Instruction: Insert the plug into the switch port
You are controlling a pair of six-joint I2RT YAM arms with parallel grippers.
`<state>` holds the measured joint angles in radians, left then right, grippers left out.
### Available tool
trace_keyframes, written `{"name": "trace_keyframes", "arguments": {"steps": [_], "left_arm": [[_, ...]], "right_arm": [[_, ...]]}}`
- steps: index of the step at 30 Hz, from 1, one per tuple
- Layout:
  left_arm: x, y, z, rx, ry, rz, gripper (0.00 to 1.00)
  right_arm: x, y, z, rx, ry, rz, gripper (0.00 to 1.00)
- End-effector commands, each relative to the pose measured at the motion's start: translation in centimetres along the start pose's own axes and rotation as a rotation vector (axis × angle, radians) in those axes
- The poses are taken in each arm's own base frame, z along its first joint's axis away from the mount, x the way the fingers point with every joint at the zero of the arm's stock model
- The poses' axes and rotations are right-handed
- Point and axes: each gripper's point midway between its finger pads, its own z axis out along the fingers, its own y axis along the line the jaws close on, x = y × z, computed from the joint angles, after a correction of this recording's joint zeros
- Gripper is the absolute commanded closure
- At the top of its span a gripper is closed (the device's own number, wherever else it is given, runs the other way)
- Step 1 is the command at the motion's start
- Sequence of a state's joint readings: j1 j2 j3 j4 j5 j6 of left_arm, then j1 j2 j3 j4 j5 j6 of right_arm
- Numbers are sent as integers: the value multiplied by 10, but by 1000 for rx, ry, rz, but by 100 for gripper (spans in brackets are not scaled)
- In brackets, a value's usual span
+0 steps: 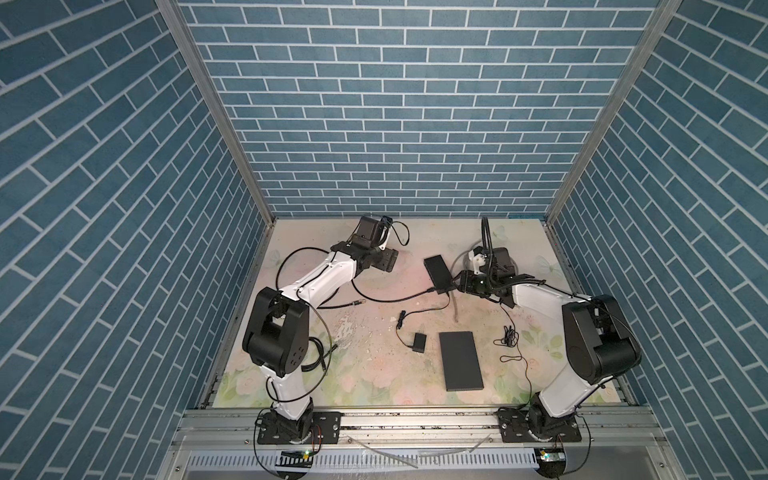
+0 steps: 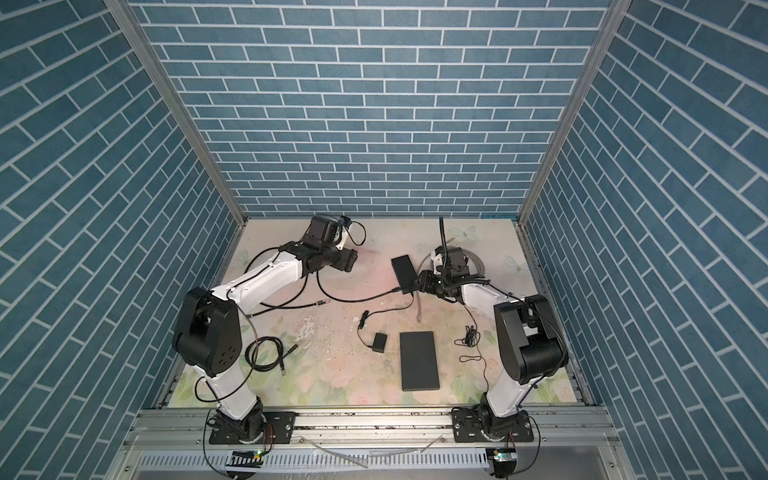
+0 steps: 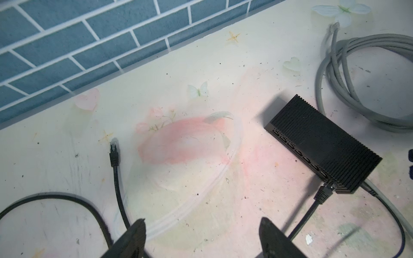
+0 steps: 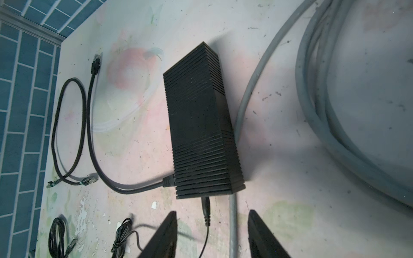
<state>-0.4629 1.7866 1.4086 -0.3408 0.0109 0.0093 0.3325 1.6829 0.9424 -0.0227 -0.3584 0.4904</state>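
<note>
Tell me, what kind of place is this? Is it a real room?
Probably a robot test booth, not a real room: brick-print walls on a metal frame, a left arm and right arm bolted to a rail, and a flowery table with a network switch.

Bright, even light; soft shadows, slight blur.

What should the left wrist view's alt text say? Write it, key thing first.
A black ribbed rectangular network switch lies on the floral tabletop with a black Ethernet plug seated in its end port. The open, empty left gripper hovers short of it; a loose black cable plug and a coiled grey cable lie nearby.
</note>
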Motion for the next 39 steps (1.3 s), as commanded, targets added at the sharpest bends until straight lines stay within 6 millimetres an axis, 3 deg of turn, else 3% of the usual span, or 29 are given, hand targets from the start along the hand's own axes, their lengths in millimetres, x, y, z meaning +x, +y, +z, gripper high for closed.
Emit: {"name": "trace_keyframes", "arguments": {"steps": [1, 7, 15, 21, 27, 30, 34, 39], "left_arm": [[14, -26, 3, 30, 47, -14, 20], [21, -62, 38, 102, 90, -96, 16], [20, -88, 75, 155, 105, -178, 15], [24, -88, 90, 161, 122, -196, 13], [29, -59, 94, 142, 135, -246, 13], [36, -54, 96, 135, 173, -221, 13], [46, -53, 97, 127, 198, -208, 13], [52, -55, 101, 136, 217, -211, 14]], "right_arm": [[-14, -4, 4, 36, -33, -13, 48], [-38, 9, 16, -2, -52, -59, 44], [-44, 17, 48, -30, 18, -99, 49], [-22, 46, 61, -109, 93, -135, 51], [-1, 74, 57, -158, 133, -153, 52], [2, 63, 49, -100, 118, -123, 52], [3, 40, 24, 26, 62, -102, 52], [30, 13, 1, 146, 103, -108, 56]]}}
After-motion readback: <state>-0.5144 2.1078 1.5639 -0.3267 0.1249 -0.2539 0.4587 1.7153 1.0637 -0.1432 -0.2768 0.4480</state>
